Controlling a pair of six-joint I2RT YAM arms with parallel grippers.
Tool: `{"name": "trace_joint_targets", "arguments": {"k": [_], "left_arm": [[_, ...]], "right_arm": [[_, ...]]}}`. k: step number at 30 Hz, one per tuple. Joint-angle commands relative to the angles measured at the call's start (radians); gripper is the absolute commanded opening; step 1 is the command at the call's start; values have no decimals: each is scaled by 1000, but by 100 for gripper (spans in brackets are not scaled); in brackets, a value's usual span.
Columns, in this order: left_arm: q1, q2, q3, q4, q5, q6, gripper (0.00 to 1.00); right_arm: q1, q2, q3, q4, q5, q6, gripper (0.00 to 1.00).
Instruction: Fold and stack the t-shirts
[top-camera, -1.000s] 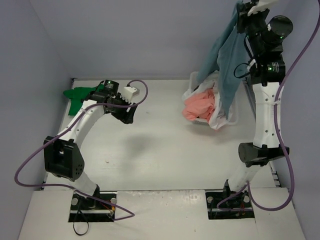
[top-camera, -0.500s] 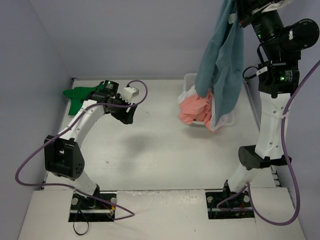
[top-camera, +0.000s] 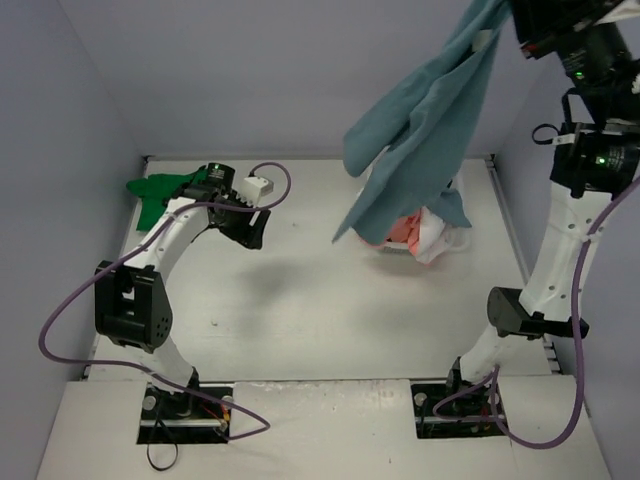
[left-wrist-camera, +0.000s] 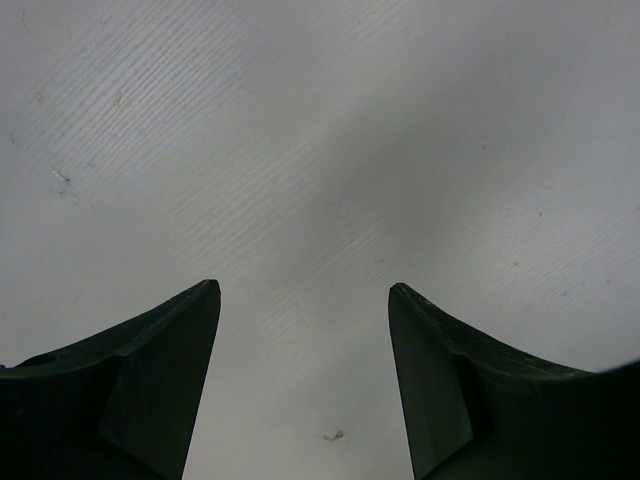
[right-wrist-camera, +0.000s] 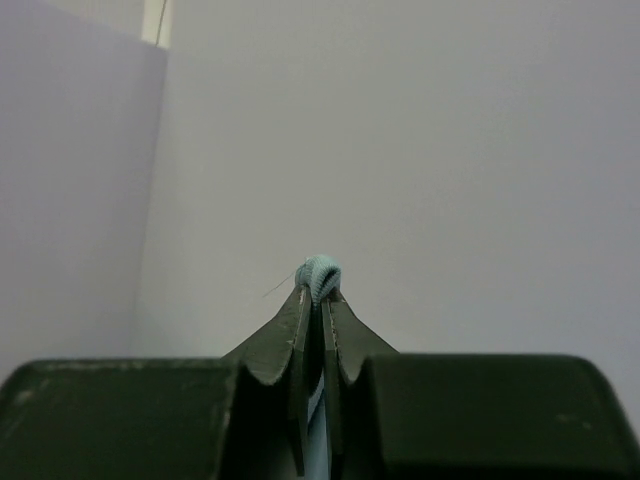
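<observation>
teal t-shirt (top-camera: 420, 130): soft, light, limp, sure to swing; best taken at a shoulder or hem | plain blue-green, draped in folds, hanging upper right over basket (top-camera: 445, 243) | right gripper (right-wrist-camera: 320, 292) clamped on a bunched pinch, probably an edge | left gripper (left-wrist-camera: 305, 300) fingers apart, empty, over table (top-camera: 330, 310)
</observation>
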Motion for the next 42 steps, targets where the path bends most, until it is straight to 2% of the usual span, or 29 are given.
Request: {"name": "trace_joint_targets", "arguments": {"k": [1, 3, 4, 5, 6, 7, 9, 10, 12, 17, 20, 22, 23, 27, 32, 35, 37, 38, 42], "left_arm": [[7, -19, 19, 28, 5, -8, 63], [10, -24, 26, 20, 5, -10, 63], [14, -25, 37, 17, 5, -9, 63], [20, -27, 45, 14, 4, -12, 63], [24, -26, 51, 13, 4, -16, 63], [29, -25, 68, 10, 5, -16, 63], [47, -24, 86, -1, 7, -27, 63], [64, -25, 102, -4, 11, -30, 63], [78, -29, 120, -12, 31, -31, 63], [113, -102, 145, 22, 103, -39, 63], [109, -163, 193, 19, 203, -15, 63], [106, -185, 238, -2, 290, -9, 64], [103, -188, 263, -13, 319, -8, 64], [96, -214, 381, -21, 485, -36, 64], [96, -297, 366, 19, 646, -93, 73], [96, -337, 315, 25, 752, -105, 78], [96, -351, 296, 14, 752, -84, 79], [98, -361, 296, 1, 694, -72, 79], [112, -381, 292, -35, 620, -7, 79]], "right_arm": [[-63, -56, 55, 270, -45, 192, 0], [-64, -73, -3, 329, -80, 246, 0], [-58, -80, -43, 359, -132, 352, 0], [-40, -105, -145, 388, -161, 382, 0], [-2, -117, -182, 326, -194, 366, 0], [110, -134, -212, 236, -174, 185, 0], [216, -168, -261, 1, -133, -2, 0], [265, -172, -288, -29, -116, -53, 0], [275, -154, -275, -61, -128, -53, 0], [443, -156, -322, -257, -87, -261, 0], [556, -151, -370, -380, -18, -404, 0], [604, -113, -387, -466, -18, -444, 0], [670, -102, -402, -483, 17, -461, 0], [801, -53, -570, -512, 128, -559, 0], [827, 33, -589, -526, 186, -594, 0], [824, 76, -545, -531, 213, -598, 0], [824, 119, -526, -544, 220, -590, 0], [829, 139, -538, -544, 219, -588, 0], [963, 203, -646, -544, 285, -619, 0]]}}
